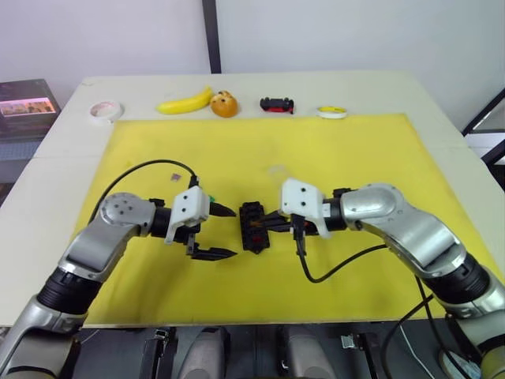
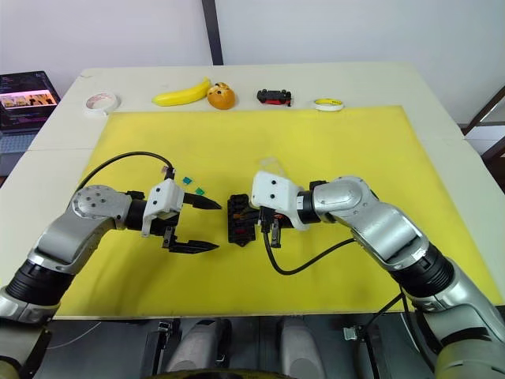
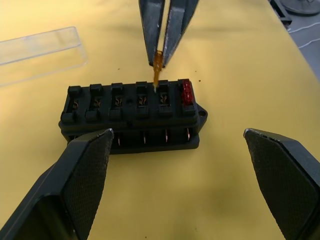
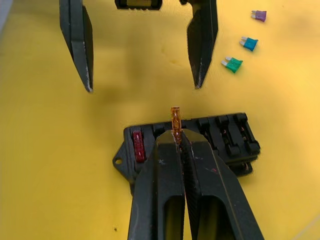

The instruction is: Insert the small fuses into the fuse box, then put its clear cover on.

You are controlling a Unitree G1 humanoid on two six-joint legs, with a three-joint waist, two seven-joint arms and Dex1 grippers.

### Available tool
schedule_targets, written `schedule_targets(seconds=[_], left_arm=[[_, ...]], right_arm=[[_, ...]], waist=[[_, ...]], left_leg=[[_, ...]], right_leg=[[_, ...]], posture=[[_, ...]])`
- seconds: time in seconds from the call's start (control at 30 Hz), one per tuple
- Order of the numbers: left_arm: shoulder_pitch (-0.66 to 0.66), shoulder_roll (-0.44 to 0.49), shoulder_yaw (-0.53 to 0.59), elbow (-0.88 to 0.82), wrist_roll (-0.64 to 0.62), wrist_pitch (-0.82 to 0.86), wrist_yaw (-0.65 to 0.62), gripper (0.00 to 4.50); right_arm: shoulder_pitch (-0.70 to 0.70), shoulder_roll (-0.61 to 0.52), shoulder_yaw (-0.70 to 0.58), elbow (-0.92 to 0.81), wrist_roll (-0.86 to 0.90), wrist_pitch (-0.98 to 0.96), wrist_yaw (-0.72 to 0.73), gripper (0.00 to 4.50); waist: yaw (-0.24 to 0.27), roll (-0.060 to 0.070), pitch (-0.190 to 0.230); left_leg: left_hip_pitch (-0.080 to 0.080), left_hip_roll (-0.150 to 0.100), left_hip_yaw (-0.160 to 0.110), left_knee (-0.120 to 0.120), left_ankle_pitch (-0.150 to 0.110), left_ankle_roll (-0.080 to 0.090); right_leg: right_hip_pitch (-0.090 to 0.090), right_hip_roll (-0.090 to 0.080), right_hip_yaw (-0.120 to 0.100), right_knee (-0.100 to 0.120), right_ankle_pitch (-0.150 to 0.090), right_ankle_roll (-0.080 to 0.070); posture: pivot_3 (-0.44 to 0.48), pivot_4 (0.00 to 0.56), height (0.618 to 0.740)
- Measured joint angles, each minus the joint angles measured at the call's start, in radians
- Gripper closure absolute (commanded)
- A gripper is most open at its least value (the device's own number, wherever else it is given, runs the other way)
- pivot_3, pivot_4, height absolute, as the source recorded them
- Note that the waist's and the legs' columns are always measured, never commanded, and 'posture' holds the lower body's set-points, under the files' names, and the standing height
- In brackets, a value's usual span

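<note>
Left wrist view showed my left gripper [image 3: 182,172] spread wide, holding nothing, its two fingers [image 3: 75,185] hovering just beside the fuse box [image 3: 132,115] on the yellow mat [image 1: 355,150] without touching it. I judged its best use was to brace the box so it would not slide as the fuse went in. The clear cover [image 3: 40,52] lay apart behind the box, not yet on. One red fuse [image 3: 186,92] already sat in the end slot. My right gripper [image 4: 180,140] was pinched shut on an amber fuse [image 4: 175,120], whose prongs stood at the mouth of the slot next to the red one. To seat it well I judged I should keep the fuse upright, line its blades with the contacts, and press straight down without tilting. Purple [image 4: 258,15], blue [image 4: 248,43] and green [image 4: 232,64] fuses waited loose on the mat
</note>
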Motion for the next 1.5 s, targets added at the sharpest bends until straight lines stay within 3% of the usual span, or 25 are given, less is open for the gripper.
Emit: schedule_targets(seconds=[1.5], left_arm=[[0.0, -0.045, 0.0, -0.02, 0.035, 0.019, 0.013, 0.08]], right_arm=[[0.037, 0.068, 0.005, 0.039, -0.195, -0.028, 0.096, 4.5]], waist=[[-0.002, 0.0, 0.0]], left_leg=[[0.0, 0.0, 0.0, 0.01, -0.001, 0.002]], right_leg=[[0.001, 0.001, 0.0, 0.008, 0.0, 0.0]], posture=[[0.0, 0.15, 0.74]])
